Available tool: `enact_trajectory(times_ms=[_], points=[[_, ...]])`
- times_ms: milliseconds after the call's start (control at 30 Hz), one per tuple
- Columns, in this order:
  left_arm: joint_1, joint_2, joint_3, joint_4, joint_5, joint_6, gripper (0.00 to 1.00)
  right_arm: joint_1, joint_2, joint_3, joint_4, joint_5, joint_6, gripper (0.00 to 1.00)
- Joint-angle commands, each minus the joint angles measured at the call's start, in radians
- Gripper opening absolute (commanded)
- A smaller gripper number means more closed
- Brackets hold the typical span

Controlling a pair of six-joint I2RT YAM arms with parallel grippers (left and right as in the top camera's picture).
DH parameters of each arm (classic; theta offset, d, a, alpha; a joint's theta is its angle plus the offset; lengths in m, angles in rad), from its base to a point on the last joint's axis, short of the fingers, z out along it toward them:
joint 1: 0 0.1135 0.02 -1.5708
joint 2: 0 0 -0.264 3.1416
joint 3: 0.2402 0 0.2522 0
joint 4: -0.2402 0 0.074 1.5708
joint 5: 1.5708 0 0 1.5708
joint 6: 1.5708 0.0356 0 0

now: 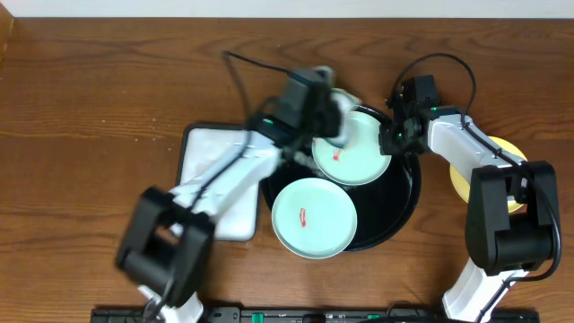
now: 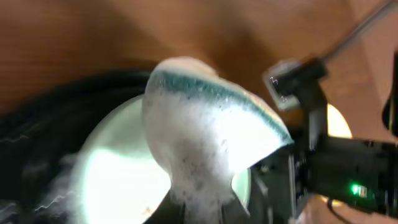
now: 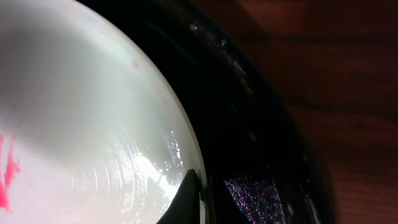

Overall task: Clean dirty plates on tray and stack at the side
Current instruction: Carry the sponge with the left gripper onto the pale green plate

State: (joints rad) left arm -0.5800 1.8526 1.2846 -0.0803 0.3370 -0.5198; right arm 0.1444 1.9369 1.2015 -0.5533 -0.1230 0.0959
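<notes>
Left gripper was clamped on a foamy white sponge with a green stripe, held over the far mint plate on the glossy round black tray. Right gripper was closed, its tip against that plate's rim. The far plate and the near mint plate bore red smears. The yellow plate lay off the tray.

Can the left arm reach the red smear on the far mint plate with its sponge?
Probably yes: the sponge hangs right over the far mint plate, nothing covers the smear, and the right gripper only pinches its edge.
</notes>
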Motion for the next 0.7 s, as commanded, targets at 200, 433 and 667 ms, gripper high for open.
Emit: enact_trajectory(times_ms=[200, 433, 667], points=[[-0.067, 0.237, 0.013, 0.109, 0.021, -0.196, 0.07, 0.008, 0.035, -0.023, -0.026, 0.005, 0.005, 0.01], [-0.021, 0.282, 0.020, -0.039, -0.146, -0.030, 0.07, 0.008, 0.035, -0.023, -0.034, -0.002, 0.005, 0.01], [-0.012, 0.281, 0.115, -0.264, -0.477, 0.189, 0.07, 0.008, 0.035, -0.023, -0.039, -0.002, 0.004, 0.01]])
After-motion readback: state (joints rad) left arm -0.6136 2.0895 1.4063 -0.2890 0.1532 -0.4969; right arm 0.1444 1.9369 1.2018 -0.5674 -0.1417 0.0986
